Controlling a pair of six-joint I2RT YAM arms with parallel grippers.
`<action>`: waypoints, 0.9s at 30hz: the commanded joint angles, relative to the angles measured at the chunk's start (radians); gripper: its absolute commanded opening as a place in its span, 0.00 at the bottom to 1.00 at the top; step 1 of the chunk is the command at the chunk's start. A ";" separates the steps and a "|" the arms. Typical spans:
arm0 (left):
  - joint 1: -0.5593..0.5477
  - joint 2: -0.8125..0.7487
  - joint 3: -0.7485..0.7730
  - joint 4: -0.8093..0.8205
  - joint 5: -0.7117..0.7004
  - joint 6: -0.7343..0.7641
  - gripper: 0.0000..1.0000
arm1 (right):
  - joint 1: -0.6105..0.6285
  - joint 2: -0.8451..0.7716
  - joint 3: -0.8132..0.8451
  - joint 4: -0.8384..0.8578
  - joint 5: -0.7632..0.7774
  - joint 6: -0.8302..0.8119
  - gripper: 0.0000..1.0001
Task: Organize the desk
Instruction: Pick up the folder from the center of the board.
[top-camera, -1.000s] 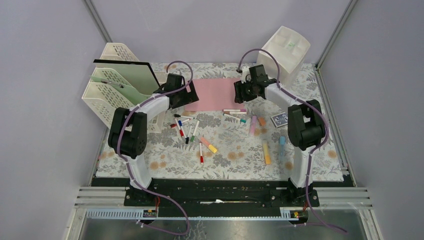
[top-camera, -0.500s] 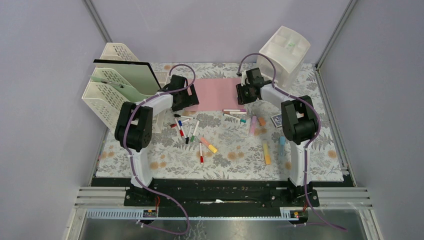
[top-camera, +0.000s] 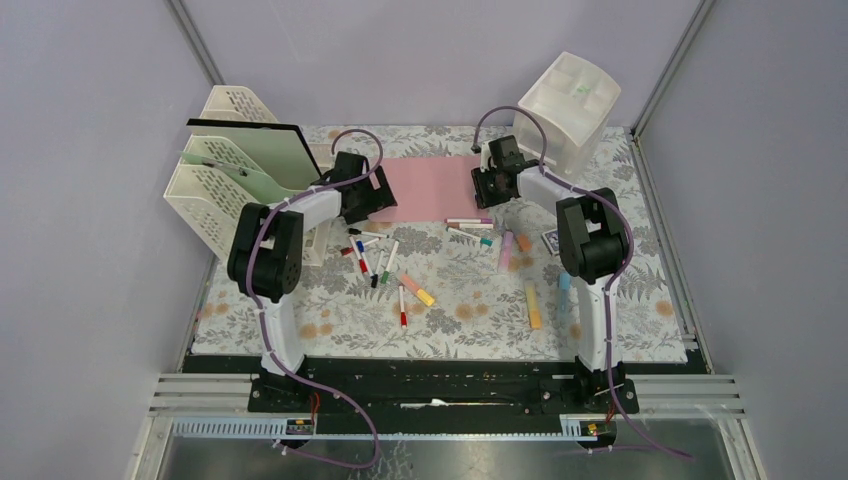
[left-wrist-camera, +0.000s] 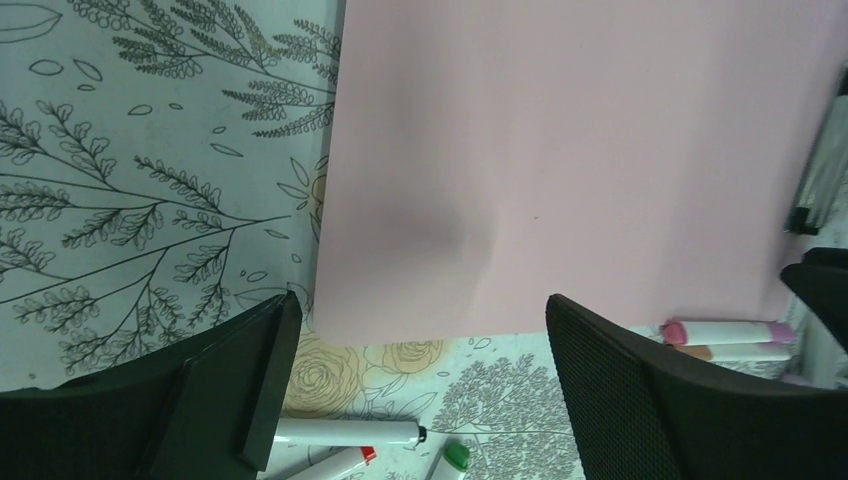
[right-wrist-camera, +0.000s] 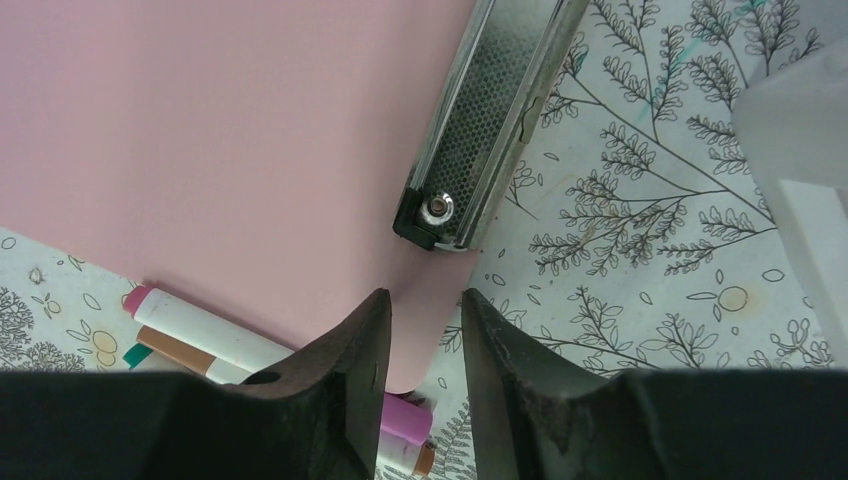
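Observation:
The desk (top-camera: 470, 300) is a tabletop under a pale cloth with fern and flower print. A pink sheet (top-camera: 430, 188) lies flat at its far middle. My left gripper (top-camera: 372, 197) is wide open over the sheet's near left corner (left-wrist-camera: 400, 300), low above the cloth and holding nothing (left-wrist-camera: 422, 305). My right gripper (top-camera: 490, 187) hovers at the sheet's near right corner (right-wrist-camera: 425, 330). Its jaws (right-wrist-camera: 425, 298) stand a narrow gap apart on either side of that corner, not closed on it. A silver metal bar-shaped object (right-wrist-camera: 490, 120) lies on the sheet's right edge.
A cream lattice file rack (top-camera: 225, 175) with a green folder stands at the far left. A white drawer unit (top-camera: 567, 105) stands at the far right. Several markers (top-camera: 385, 262) lie scattered mid-desk. Highlighters (top-camera: 531, 302) and a card deck (top-camera: 553, 238) lie right of them.
Both arms have folded in closer to the pink sheet. The right gripper has come down to the sheet's right corner and the left gripper has come down lower over the left corner.

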 joint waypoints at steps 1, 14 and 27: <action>0.016 -0.008 -0.037 0.068 0.081 -0.059 0.97 | 0.002 0.024 0.037 -0.033 0.025 -0.022 0.38; 0.032 -0.046 -0.141 0.212 0.198 -0.212 0.86 | 0.023 0.037 0.030 -0.050 0.039 -0.047 0.37; 0.031 -0.146 -0.266 0.524 0.311 -0.392 0.72 | 0.029 0.040 0.028 -0.053 0.025 -0.051 0.37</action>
